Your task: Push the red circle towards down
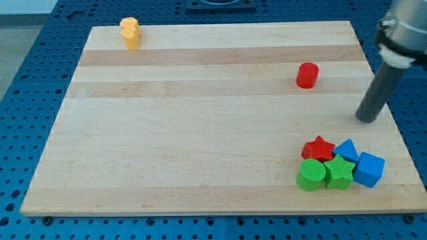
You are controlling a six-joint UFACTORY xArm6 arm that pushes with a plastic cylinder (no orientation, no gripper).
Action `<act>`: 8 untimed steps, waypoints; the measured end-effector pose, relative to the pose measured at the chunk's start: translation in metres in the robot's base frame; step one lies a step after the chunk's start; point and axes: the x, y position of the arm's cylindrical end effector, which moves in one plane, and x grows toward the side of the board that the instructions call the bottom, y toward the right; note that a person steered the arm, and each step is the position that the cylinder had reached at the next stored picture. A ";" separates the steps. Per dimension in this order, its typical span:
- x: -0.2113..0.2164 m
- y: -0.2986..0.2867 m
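Observation:
The red circle (307, 75) is a small red cylinder standing on the wooden board (200, 133) at the view's upper right. My tip (366, 120) is the lower end of the dark rod, to the right of and below the red circle, well apart from it. It touches no block. The cluster of blocks lies below the tip.
A cluster sits at the board's lower right: a red star (319, 148), a green circle (311, 175), a green star (338, 172), a blue triangular block (347, 149) and a blue cube (369, 169). A yellow block (129, 33) stands at the top left edge.

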 end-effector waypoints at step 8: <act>-0.113 -0.094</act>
